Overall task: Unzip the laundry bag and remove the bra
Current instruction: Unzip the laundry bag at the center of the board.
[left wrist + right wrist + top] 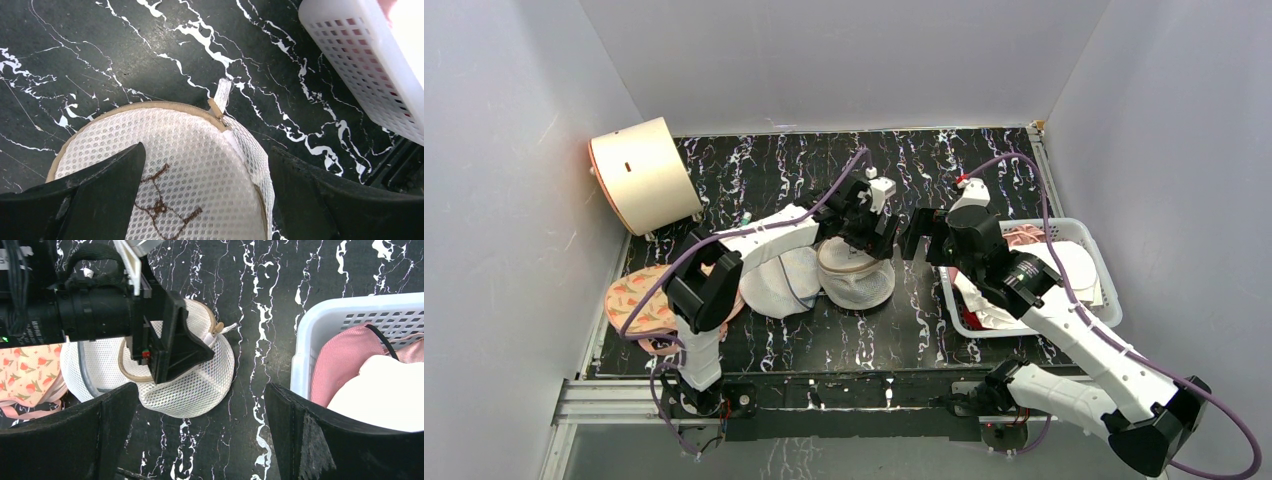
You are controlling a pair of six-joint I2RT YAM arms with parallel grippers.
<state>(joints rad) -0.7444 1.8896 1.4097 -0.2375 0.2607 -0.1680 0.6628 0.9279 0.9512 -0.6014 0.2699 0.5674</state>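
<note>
One zip pull point(222, 95) (wrist views), laundry bag point(200, 145)

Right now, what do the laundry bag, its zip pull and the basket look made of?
Laundry bag: cream mesh, probably synthetic, matte. Honeycomb holes show all over it, and a tan fabric trim runs along the rim.
Zip pull: white tab, apparently soft woven tape. Its fine texture is too small to tell for sure.
Basket: white rigid plastic with a slight sheen and a moulded grid of square holes.
</note>
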